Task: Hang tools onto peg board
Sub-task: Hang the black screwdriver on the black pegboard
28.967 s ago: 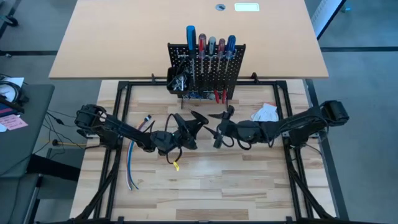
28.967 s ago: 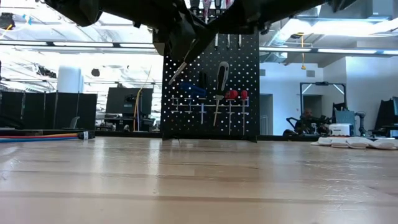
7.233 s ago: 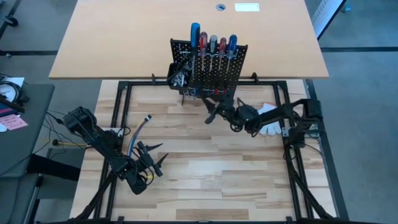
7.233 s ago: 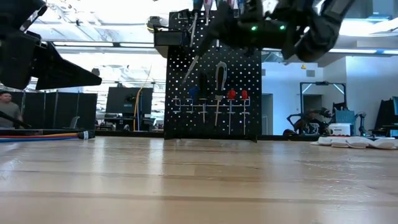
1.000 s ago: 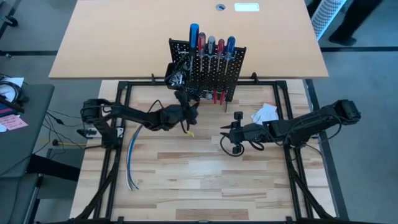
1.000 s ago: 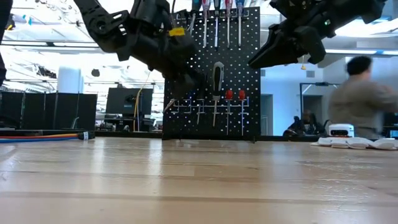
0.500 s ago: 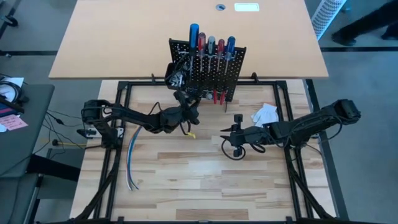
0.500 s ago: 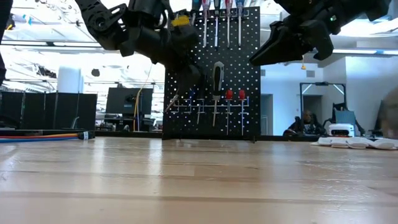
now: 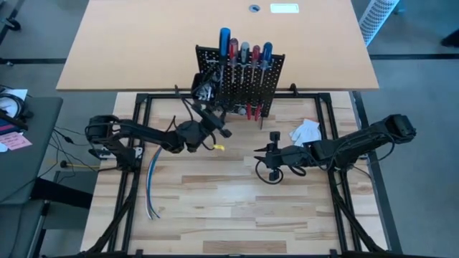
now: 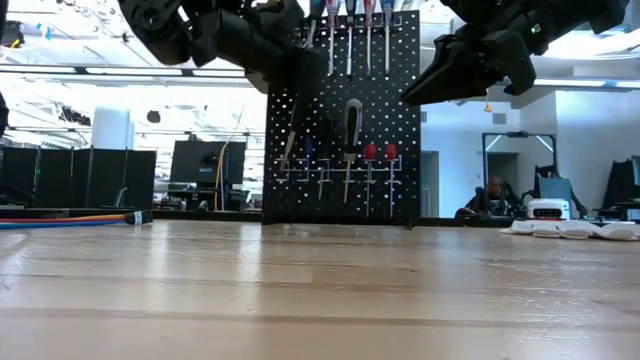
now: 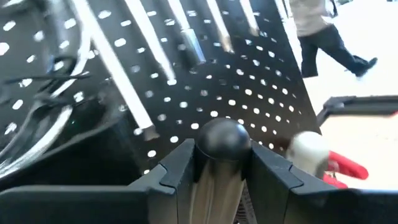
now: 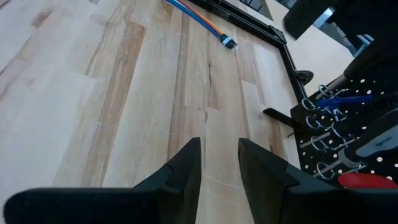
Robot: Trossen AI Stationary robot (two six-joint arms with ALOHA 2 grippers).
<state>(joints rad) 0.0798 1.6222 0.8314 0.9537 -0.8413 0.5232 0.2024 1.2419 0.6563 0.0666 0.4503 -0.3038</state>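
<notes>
The black peg board stands at the table's far edge. Screwdrivers stand in its top rail, red-handled screwdrivers hang low on it, and a bin sits on its left side. Just in front of the board's left part, my left gripper points about level at it and is shut on a black-handled screwdriver. My right gripper hovers right of the table's middle, mostly shut, with nothing between its fingers. My left gripper pinches the screwdriver's black handle between its two fingers, just under the handle's rounded top. The fingers come level from the near side and lie across the tool. The tool is lifted clear, and its shaft hangs below the fingers, slanting slightly.
A white glove lies right of the peg board. A bundle of loose cables lies on the left of the table. Bare wood stretches across the near half. A large desk stands behind the table.
My left gripper has risen in front of the peg board and rolled. The tool's shaft has swung from a strong slant to nearly upright, and its tip now stands lower against the board. A person is walking out of view behind the table.
</notes>
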